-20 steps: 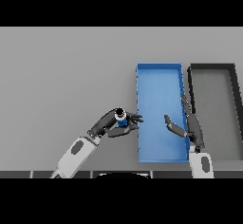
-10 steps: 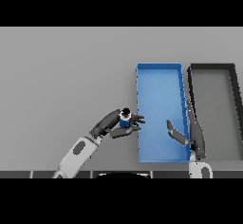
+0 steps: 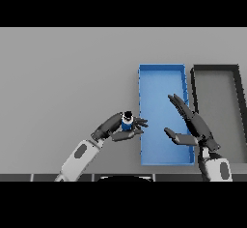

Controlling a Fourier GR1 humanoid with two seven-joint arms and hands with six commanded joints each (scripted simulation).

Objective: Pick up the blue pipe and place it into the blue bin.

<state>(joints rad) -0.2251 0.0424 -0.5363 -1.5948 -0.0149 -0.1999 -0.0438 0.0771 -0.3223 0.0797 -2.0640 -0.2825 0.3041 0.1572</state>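
Blue and short, the blue pipe [image 3: 127, 123] sits in the left hand [image 3: 117, 128], whose fingers and thumb are curled round it just left of the blue bin [image 3: 141, 106]. It appears lifted off the grey bench [image 3: 67, 77] rather than resting on it, though the height cannot be judged.

Compared with a second ago, the left hand has barely moved, keeping the pipe close to the bin's left wall; its fingertips still reach that wall. The right hand [image 3: 193, 128] has turned inward, toward the pipe, and now hangs over the bin's right half, fingers straight and spread, holding nothing. That turn points its open fingers at the pipe, so the pipe seems ready for a handover to the right hand.

The pipe stands roughly upright in the grasp: its dark, ringed end faces up toward the head, so its long axis runs nearly along the line of sight and only a short blue length shows below that end. Any slight tilt is too small to tell.

A dark grey bin [image 3: 194, 84] lies just right of the blue one.
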